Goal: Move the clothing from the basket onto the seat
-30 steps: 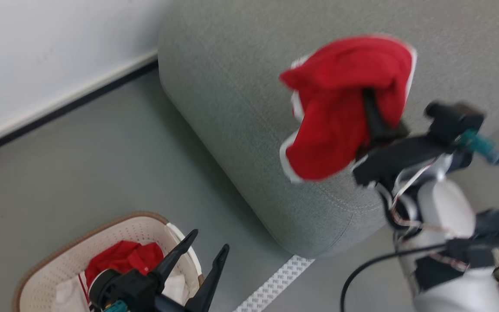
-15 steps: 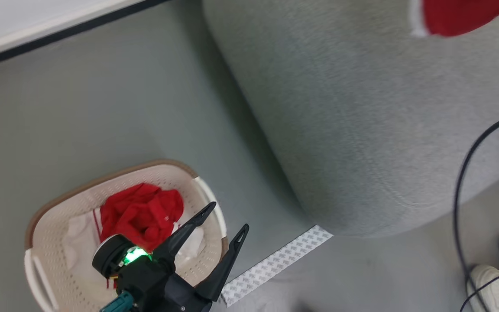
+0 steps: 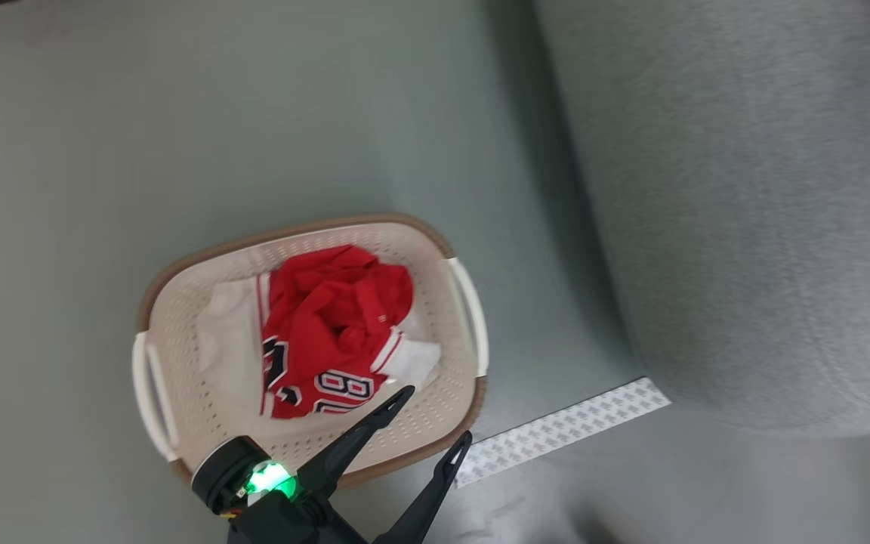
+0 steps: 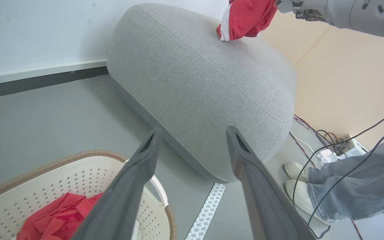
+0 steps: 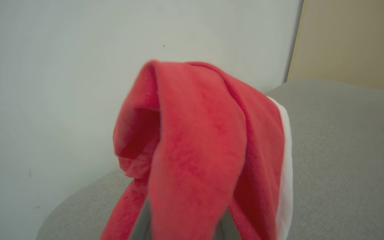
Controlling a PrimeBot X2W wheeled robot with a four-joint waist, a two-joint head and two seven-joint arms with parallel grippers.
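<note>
item: clothing transfer, basket to seat, part way through
step in hand: delivery of one piece by the right arm (image 4: 355, 11); judged to be at the point of setting down
red garment (image 5: 195, 150): red with white trim, draped over the right gripper (image 5: 183, 228) and hanging low over the far top of the seat (image 3: 745, 227); whether the hem touches the cushion cannot be told
right gripper, state: fingers pressed together under the cloth, pinching the red garment
jersey (image 3: 329, 332): crumpled in the middle of the basket (image 3: 171, 363), dark white-edged lettering facing up, white fabric (image 3: 227, 340) beside and under it
basket, position: on the grey floor (image 3: 178, 113), near the seat but apart from it; tape strip (image 3: 563, 431) lies between them
left gripper (image 3: 437, 414): fingers spread wide, empty, hovering over the basket's near rim, clear of the jersey
bystander: a person's legs and pale shoes (image 4: 298, 180) beside the seat's near end
next move, right: part the fingers so the cloth drops fully onto the cushion, away from the rounded edge
next move, left: lower into the basket and close on a raised fold of the jersey
remaining: jersey and white fabric to move
</note>
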